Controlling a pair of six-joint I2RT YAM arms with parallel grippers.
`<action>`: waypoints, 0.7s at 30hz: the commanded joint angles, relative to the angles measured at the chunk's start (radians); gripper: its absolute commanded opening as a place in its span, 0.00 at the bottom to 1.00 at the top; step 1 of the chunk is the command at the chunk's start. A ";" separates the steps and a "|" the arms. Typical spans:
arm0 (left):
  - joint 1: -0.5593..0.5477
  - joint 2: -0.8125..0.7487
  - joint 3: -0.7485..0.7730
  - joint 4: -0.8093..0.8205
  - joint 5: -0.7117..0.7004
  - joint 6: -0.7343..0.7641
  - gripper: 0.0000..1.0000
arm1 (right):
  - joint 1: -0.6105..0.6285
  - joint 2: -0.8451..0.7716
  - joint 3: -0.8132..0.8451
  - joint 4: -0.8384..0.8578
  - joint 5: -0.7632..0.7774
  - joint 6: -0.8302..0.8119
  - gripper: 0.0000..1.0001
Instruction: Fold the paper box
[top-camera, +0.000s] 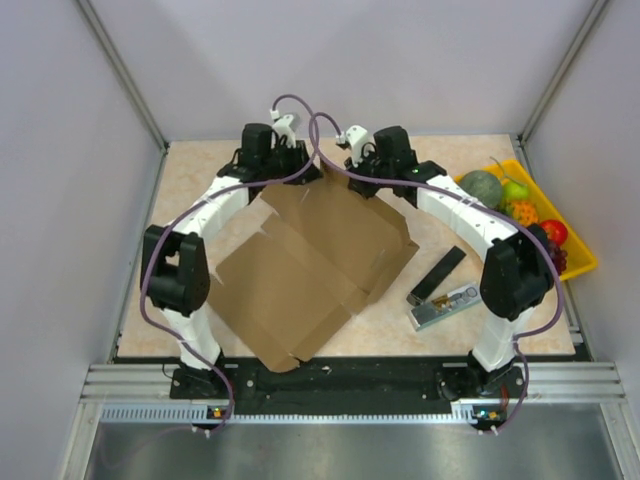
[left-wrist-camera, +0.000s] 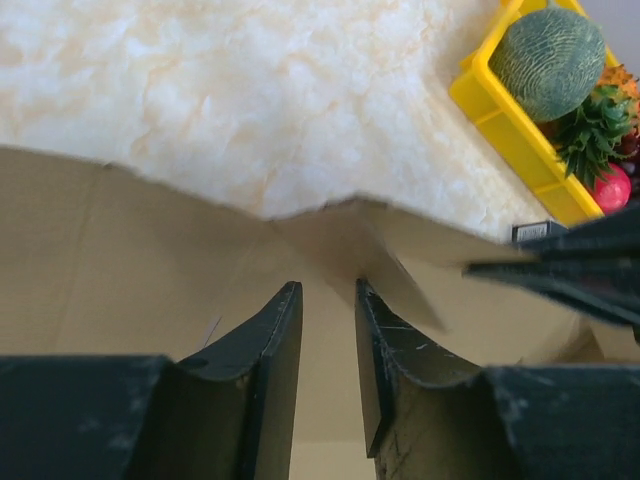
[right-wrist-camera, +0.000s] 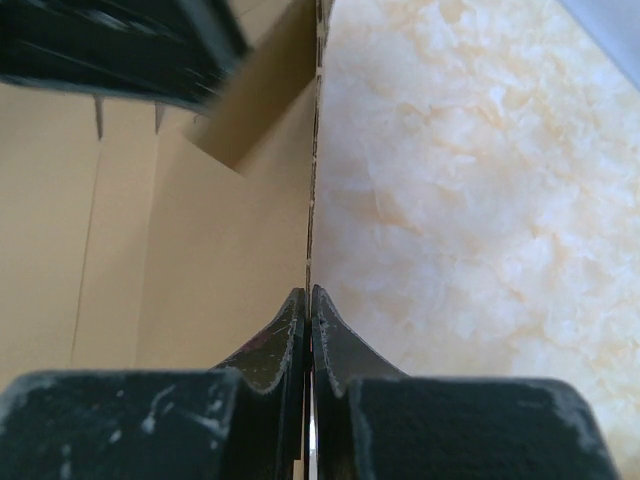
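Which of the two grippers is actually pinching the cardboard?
The right gripper: its fingers are shut on a thin edge of the paper box. The left gripper differs, its fingers standing apart and gripping nothing.

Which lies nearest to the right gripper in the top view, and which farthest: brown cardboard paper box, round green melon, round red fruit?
1. Brown cardboard paper box: clamped in the right gripper.
2. Round green melon: to the right, in the yellow tray.
3. Round red fruit: farther right, same tray.

Brown cardboard paper box (top-camera: 310, 265) at centre of table (top-camera: 200, 180), black flat strip (top-camera: 438, 274) and grey oblong device (top-camera: 445, 306) to its right, yellow plastic fruit tray (top-camera: 583, 240) behind them.
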 joint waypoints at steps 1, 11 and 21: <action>0.072 -0.216 -0.182 0.166 -0.028 -0.051 0.35 | -0.024 -0.059 -0.025 -0.006 -0.015 -0.001 0.00; 0.203 -0.344 -0.529 0.191 -0.293 -0.140 0.31 | -0.065 -0.088 -0.044 -0.009 -0.094 -0.009 0.00; 0.221 -0.178 -0.492 0.163 -0.273 -0.136 0.37 | -0.076 -0.083 -0.021 -0.003 -0.134 0.010 0.00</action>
